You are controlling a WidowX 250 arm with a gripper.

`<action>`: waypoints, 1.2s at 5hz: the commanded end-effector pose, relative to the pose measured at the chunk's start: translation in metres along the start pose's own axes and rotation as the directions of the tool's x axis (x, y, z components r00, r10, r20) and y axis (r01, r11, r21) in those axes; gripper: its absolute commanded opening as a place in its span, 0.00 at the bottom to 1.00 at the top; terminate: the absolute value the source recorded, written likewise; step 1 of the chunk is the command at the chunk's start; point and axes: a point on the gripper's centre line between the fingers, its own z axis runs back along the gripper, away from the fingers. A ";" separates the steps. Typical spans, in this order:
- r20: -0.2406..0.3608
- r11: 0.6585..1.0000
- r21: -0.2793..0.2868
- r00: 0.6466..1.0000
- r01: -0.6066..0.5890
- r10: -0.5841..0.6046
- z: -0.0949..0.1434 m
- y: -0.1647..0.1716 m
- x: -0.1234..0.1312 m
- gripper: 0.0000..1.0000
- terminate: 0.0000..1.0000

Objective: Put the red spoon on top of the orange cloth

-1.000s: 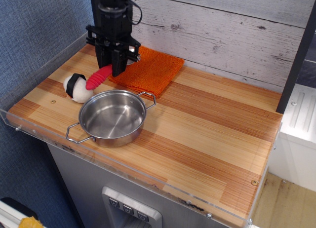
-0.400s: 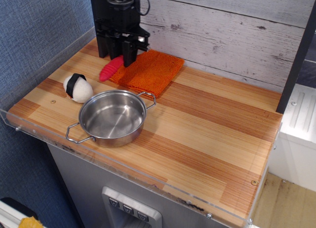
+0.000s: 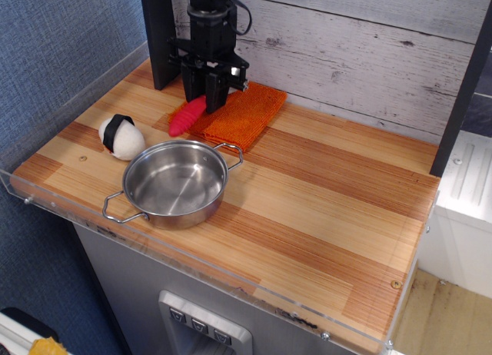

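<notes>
My black gripper (image 3: 209, 101) hangs over the left part of the orange cloth (image 3: 244, 115), which lies at the back of the wooden table by the wall. It is shut on the red spoon (image 3: 187, 116). The ribbed red handle sticks out down and to the left, past the cloth's left edge. The spoon's silver bowl is hidden behind the fingers. I cannot tell whether the spoon touches the cloth.
A steel pot (image 3: 174, 183) with two wire handles stands in front of the cloth. A white ball with a black band (image 3: 121, 136) lies to its left. A clear rim (image 3: 192, 257) runs along the table's front and left edges. A dark post (image 3: 160, 32) stands behind the gripper.
The gripper has carried the red spoon from beside the white ball back and to the right, over the orange cloth's left part. The pot and ball have not moved.
</notes>
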 end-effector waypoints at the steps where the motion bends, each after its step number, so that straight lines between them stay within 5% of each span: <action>1: 0.061 0.995 0.051 0.995 0.081 -0.084 0.024 -0.018 0.009 0.00 0.00; 2: 0.058 0.995 0.063 0.994 0.084 -0.087 0.028 -0.019 0.006 1.00 0.00; 3: 0.066 0.995 0.074 0.995 0.073 -0.078 0.042 -0.017 -0.002 1.00 0.00; 5: 0.189 0.995 0.099 0.982 -0.014 -0.005 0.101 -0.031 -0.047 1.00 0.00; 6: 0.175 0.998 0.065 0.985 -0.011 0.000 0.098 -0.053 -0.068 1.00 0.00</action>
